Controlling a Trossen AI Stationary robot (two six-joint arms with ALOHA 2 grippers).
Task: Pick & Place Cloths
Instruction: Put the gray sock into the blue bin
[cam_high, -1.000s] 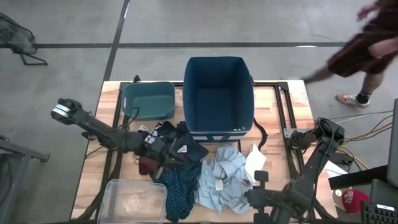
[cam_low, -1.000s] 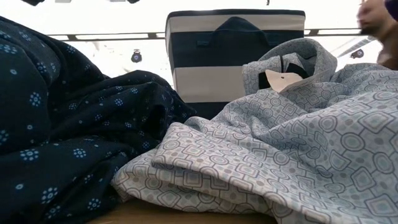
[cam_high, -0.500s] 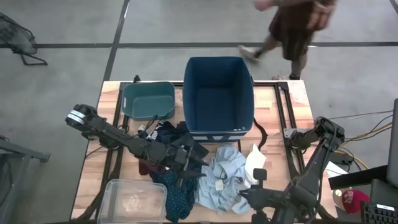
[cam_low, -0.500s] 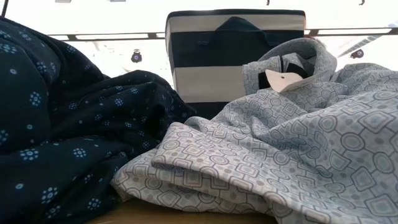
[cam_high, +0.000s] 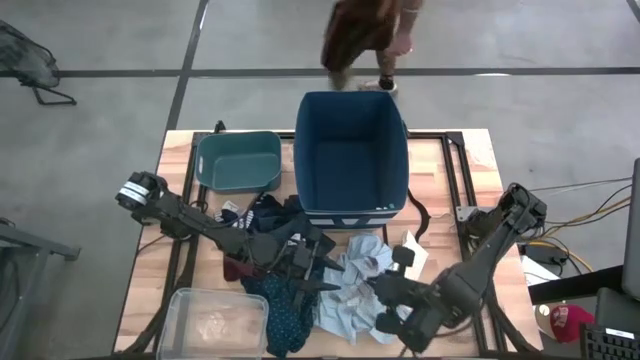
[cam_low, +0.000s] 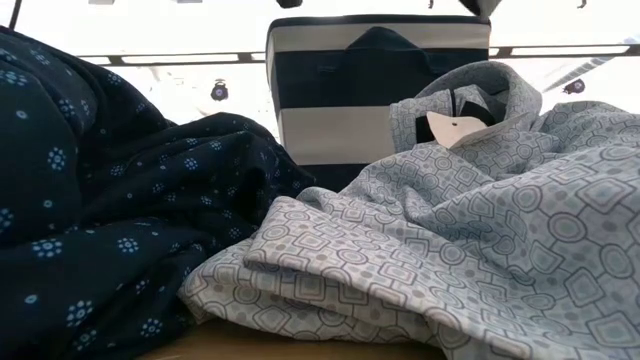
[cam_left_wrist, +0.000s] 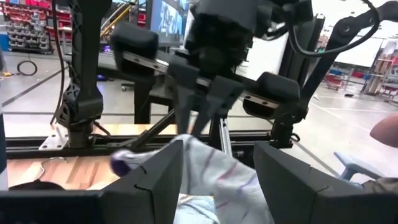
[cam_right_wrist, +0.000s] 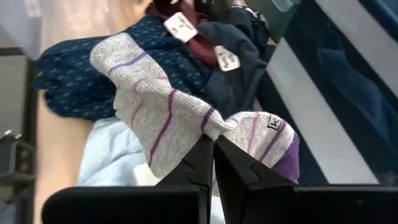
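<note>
Both arms have closed in over the cloth pile since the earlier frame: the right one has swung in from the front edge of the worktop (cam_high: 450, 170), the left has reached further across, and the person (cam_high: 365, 35) on the floor beyond has walked from right to left.

Nearest, the clear bin (cam_high: 213, 320) sits at the front left corner. Just past it the two pincers meet above the pile. The right pincer (cam_right_wrist: 213, 146) is pinched tight on the fold of a grey striped sock (cam_right_wrist: 161, 112), which hangs off it above the navy patterned cloth (cam_low: 100, 200) and the pale patterned cloth (cam_low: 450, 260) with its paper tag (cam_low: 455, 128). The left pincer (cam_left_wrist: 217, 155) stands wide, one finger on each side of that sock, not gripping it.

This looks like a hand-over or a re-grip. To do it well, only one pincer should let go at a time. If the left is to take the sock, it should close on a thick part well clear of the right fingertips before the right releases. The dangling ends should be lifted clear of the pile, so no other cloth is dragged along.

Further back, the navy bin (cam_high: 352, 98) stands open just behind the pile, with the teal bin (cam_high: 238, 160) beside it.
</note>
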